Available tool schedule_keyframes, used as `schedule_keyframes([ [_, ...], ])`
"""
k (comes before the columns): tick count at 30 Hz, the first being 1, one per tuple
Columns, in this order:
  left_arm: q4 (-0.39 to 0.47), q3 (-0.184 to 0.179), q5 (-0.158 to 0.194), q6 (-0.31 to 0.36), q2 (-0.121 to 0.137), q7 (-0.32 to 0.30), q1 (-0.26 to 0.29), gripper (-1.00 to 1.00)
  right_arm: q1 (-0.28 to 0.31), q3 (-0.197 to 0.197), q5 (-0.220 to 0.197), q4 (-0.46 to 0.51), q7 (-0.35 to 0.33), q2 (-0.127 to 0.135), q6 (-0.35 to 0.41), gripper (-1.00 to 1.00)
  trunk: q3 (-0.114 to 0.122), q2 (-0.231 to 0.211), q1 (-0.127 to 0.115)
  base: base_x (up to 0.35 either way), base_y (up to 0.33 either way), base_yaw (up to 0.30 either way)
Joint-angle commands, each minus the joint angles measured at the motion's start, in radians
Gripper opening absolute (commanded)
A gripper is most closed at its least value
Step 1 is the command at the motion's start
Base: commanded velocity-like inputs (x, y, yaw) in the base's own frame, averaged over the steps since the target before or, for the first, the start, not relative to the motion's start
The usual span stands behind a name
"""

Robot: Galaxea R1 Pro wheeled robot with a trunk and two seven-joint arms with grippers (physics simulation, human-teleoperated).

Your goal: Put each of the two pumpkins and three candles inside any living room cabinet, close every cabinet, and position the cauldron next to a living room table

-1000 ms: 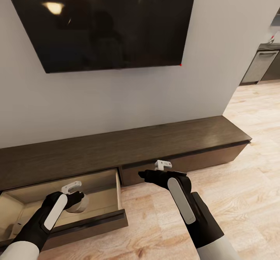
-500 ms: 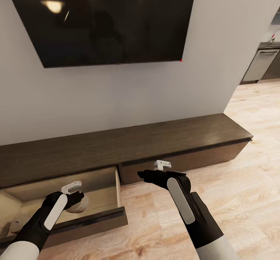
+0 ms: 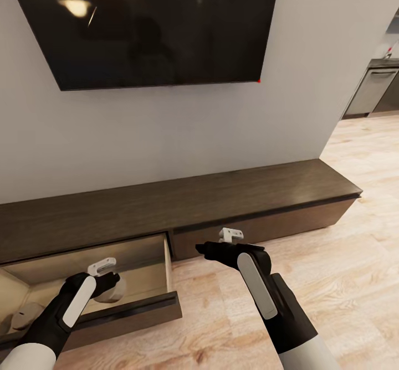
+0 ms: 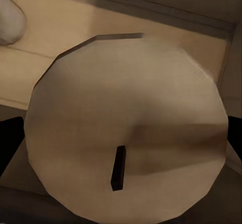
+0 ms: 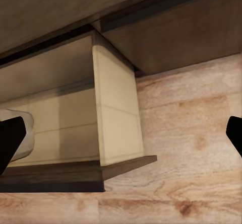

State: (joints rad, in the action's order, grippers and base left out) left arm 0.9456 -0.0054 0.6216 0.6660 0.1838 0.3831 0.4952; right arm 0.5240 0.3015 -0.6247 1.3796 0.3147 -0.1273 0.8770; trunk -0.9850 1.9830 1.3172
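Note:
The long dark-brown cabinet (image 3: 221,198) runs along the wall, with its left drawer (image 3: 133,308) pulled open to show a beige inside. My left gripper (image 3: 111,286) is shut on a pale candle (image 3: 112,294) and holds it over that drawer. In the left wrist view the candle's round top (image 4: 126,128) with its black wick sits between the dark fingers (image 4: 9,143). A second candle (image 3: 23,318) (image 4: 9,17) lies in the drawer's far left. My right gripper (image 3: 200,248) hangs open and empty in front of the closed drawer front (image 3: 288,223).
A large black TV (image 3: 155,26) hangs on the white wall above the cabinet. Light wood floor (image 3: 343,281) spreads to the right of the open drawer. A grey kitchen appliance (image 3: 370,94) stands far off at the right.
The whole picture has shifted a little, so the camera moved. More of the candle lying in the drawer shows at the left. Both grippers hold the same pose.

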Motion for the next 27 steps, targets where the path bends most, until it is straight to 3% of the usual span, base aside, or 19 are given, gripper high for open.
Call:
schedule_keyframes([
  [1, 0.003, 0.0, 0.01, 0.003, 0.0, 0.008, 0.0, -1.0, 0.001, 0.001, -0.01, 0.001, 0.01, 0.0, 0.002, 1.0, -0.001, 0.0, 0.0, 0.0, 0.0, 0.0],
  [27, 0.011, -0.001, 0.009, 0.004, 0.0, 0.008, 0.0, -1.0, 0.001, 0.001, -0.01, 0.001, 0.01, -0.001, 0.002, 1.0, -0.007, 0.014, 0.008, 0.062, -0.003, 0.0],
])
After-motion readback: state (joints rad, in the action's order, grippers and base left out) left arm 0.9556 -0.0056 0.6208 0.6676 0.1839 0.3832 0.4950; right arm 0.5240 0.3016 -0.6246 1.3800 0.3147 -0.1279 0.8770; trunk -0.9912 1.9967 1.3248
